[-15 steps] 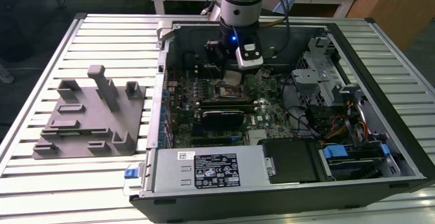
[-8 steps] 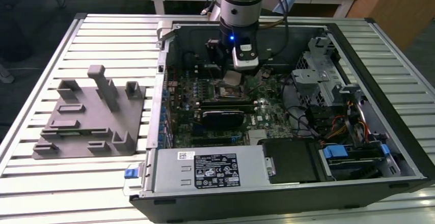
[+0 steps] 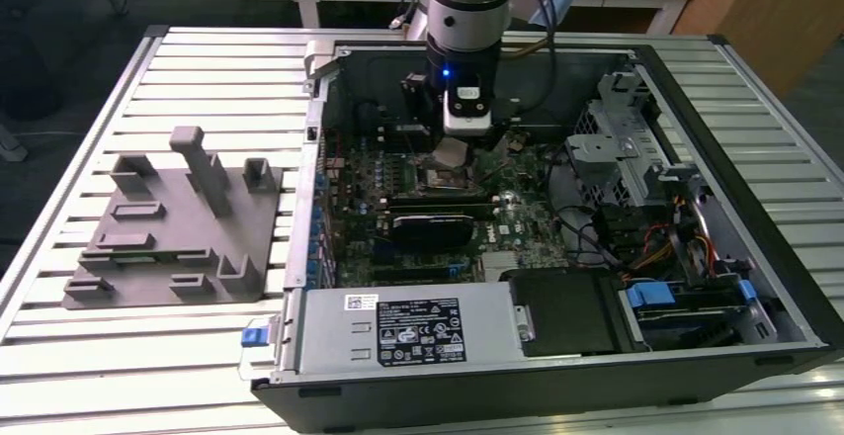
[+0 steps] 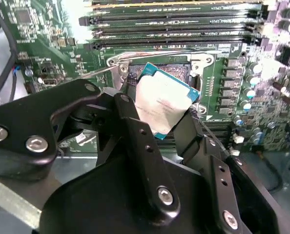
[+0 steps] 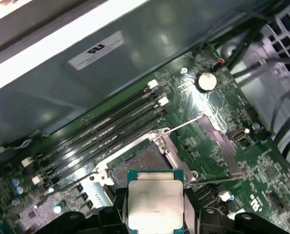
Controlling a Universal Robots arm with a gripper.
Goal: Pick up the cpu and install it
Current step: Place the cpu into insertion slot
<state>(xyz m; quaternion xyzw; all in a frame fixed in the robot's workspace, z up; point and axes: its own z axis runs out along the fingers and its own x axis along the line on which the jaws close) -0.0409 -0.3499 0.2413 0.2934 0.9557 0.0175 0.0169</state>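
Note:
The cpu (image 4: 160,103), a small flat square chip with a pale silver top and a teal edge, is held by two opposite sides in my gripper (image 4: 159,108), which is shut on it. It hangs tilted a little above the open motherboard socket (image 4: 181,72), clear of the board. In the first wrist view the cpu (image 5: 155,199) sits between my black fingers (image 5: 116,207), just in front of the socket (image 5: 144,163), whose metal load plate (image 5: 222,145) is swung open. In the exterior view my gripper (image 3: 456,156) is low inside the open computer case, over the board's middle.
Memory slots (image 4: 174,29) run beside the socket. A black block (image 3: 433,225) sits just in front of it. The power supply (image 3: 395,328) fills the case's front, with a drive cage (image 3: 631,158) and cables on the exterior view's right. A grey fixture (image 3: 172,227) stands on the slatted table, left.

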